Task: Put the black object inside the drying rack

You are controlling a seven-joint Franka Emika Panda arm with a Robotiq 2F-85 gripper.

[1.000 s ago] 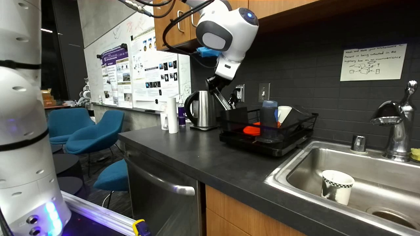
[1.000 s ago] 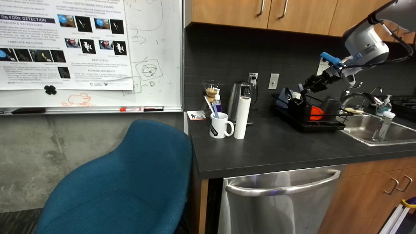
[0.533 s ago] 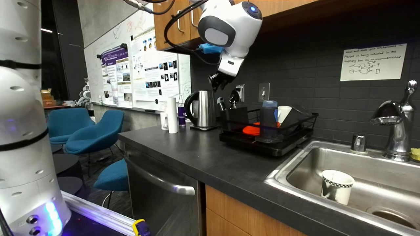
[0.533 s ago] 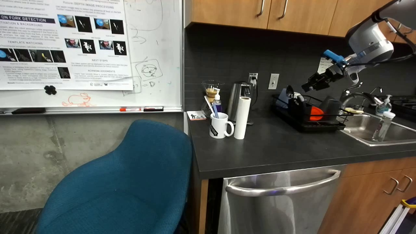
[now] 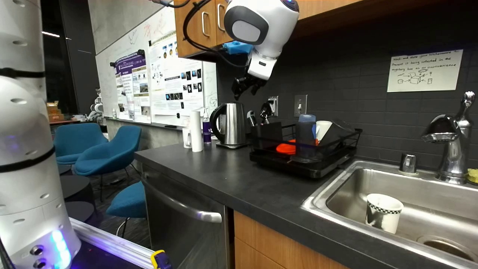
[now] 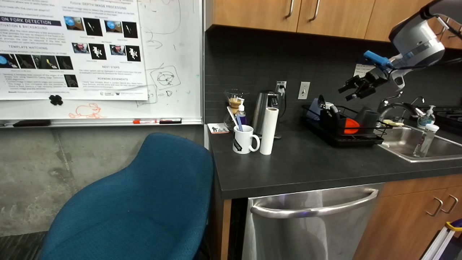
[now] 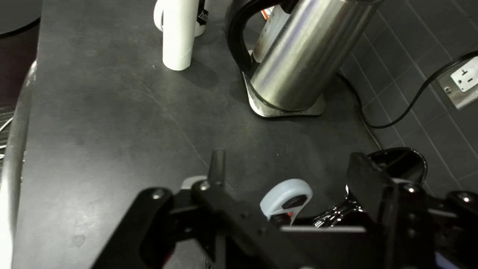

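Note:
The drying rack (image 5: 315, 172), black with a wire frame (image 6: 375, 139), stands on the counter beside the sink. A black holder (image 5: 267, 133) at its kettle end carries a utensil with a pale grey handle (image 5: 252, 118) and a shiny black ladle (image 5: 266, 111). Which dark thing is the black object I cannot tell. High over this end, apart from everything, my gripper (image 5: 245, 94) is open, its fingers spread in both exterior views. In the wrist view the pale handle (image 7: 288, 192) shows below the gap of the gripper (image 7: 289, 168), nothing gripped. The holder's inside is hidden.
A steel kettle (image 7: 302, 56) and an upright white roll (image 7: 180, 33) stand beside the rack. An orange item (image 6: 351, 126) and a blue-topped bottle (image 5: 306, 134) sit in it. The sink (image 5: 313, 201) holds a cup (image 5: 382, 213). Wooden cabinets (image 6: 335, 14) hang above.
A second ago the gripper was about half open, down at the pale-handled utensil. It has since risen clear and opened wider, while the handle now sits lower in the holder.

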